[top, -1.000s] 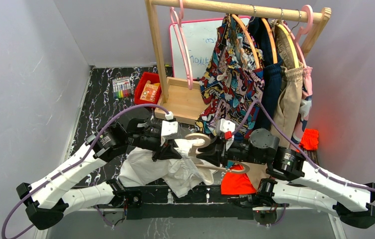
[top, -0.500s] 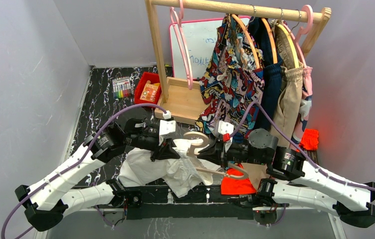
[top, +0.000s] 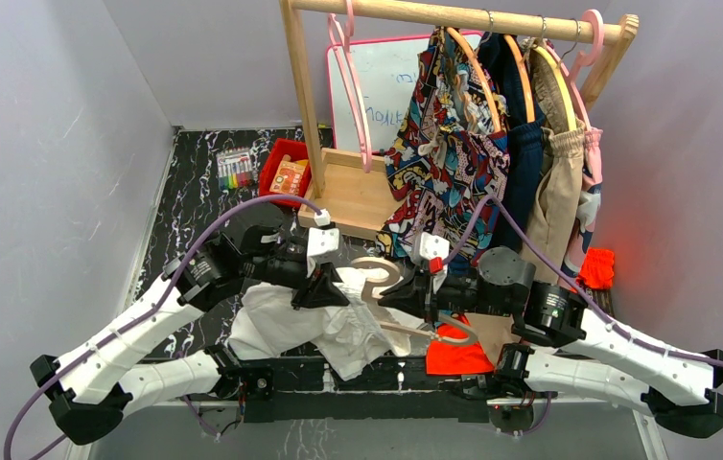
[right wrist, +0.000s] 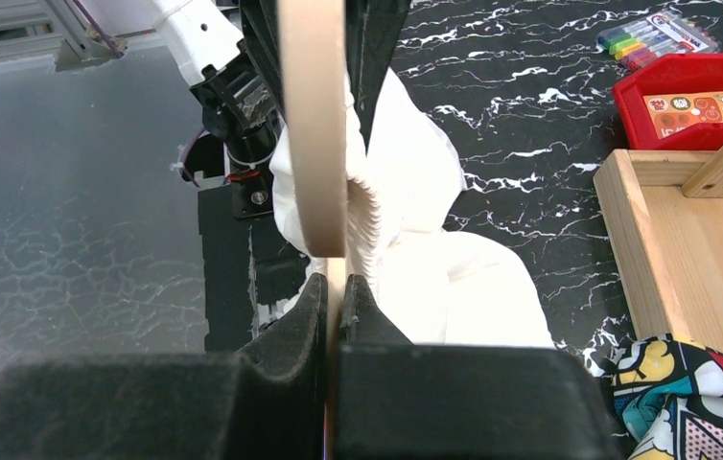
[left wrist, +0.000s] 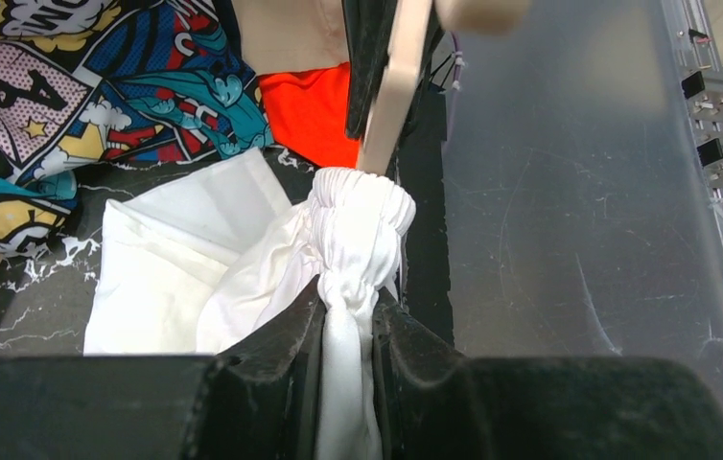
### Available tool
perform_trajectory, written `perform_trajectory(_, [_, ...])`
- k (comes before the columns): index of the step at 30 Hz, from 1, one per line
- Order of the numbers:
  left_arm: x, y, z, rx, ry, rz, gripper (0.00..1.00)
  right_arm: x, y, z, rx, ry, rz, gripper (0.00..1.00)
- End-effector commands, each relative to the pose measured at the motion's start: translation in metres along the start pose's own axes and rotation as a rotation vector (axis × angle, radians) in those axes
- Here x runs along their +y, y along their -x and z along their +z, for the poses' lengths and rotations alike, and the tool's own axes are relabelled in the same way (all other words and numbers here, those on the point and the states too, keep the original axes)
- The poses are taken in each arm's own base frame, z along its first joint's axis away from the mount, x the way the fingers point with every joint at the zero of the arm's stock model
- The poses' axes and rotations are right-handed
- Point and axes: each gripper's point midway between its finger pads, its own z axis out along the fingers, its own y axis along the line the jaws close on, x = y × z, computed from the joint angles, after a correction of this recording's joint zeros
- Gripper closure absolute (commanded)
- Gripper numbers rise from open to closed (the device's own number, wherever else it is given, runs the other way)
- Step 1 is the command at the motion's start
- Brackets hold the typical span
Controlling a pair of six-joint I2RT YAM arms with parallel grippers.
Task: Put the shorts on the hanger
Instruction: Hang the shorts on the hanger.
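The left jaws squeeze the bunched waist of the white shorts [left wrist: 358,216], and the legs spill down below them onto the desk [left wrist: 22,283]. The right jaws pinch the cream hanger [right wrist: 312,125]. It points straight out from them, its tip touching that waist.

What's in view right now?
shorts: 1, white, bunched front centre
hanger: 1, cream, at shorts waistband
rack: 1, wood, back centre
pink hangers: at least 2, pink, rack rail
hung garments: several, comic-print, navy, tan, rack
whiteboard: 1, pink-framed, behind rack
marker pack: 1, multicolour, back left
tray: 1, red, beside markers
cloth: 1, orange-red, front right
table: 1, black marbled, below
left gripper: 1, black, shut on shorts
right gripper: 1, black, shut on hanger
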Motion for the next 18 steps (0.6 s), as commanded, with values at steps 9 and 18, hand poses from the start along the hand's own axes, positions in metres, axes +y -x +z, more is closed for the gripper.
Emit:
perform_trajectory(9, [-0.01, 0.035, 0.01, -0.118, -0.115, 0.029, 0.73, -0.005, 0.05, 0.015, -0.205, -0.013, -0.044, 1.0])
perform_trajectory(18, [-0.011, 0.025, 0.01, -0.109, -0.106, 0.022, 0.96, -0.006, 0.055, 0.012, -0.231, -0.021, -0.045, 1.0])
